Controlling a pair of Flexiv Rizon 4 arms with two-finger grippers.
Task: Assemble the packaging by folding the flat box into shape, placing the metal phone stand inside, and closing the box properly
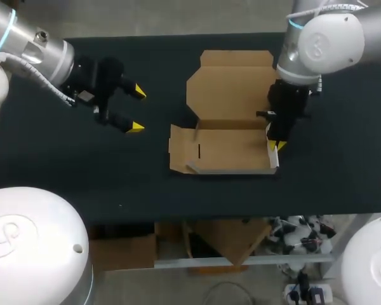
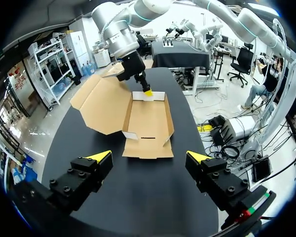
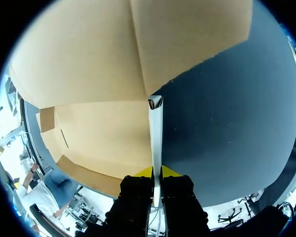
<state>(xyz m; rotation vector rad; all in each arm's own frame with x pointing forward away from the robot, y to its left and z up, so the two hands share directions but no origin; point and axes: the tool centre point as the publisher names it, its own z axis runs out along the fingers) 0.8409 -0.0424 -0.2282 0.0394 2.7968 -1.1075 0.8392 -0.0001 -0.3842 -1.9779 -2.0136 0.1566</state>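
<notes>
Box [image 1: 228,151] on table [image 1: 114,184] (lid [image 1: 232,86] behind).

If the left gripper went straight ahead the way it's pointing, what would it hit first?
Probably the half-folded brown cardboard box, at its near side flap; only black table lies between. How high the left gripper rides is unclear.

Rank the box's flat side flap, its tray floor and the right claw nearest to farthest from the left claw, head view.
1. Flat side flap, box's left end.
2. Tray floor, middle.
3. Right claw, shut on the right wall.
</notes>
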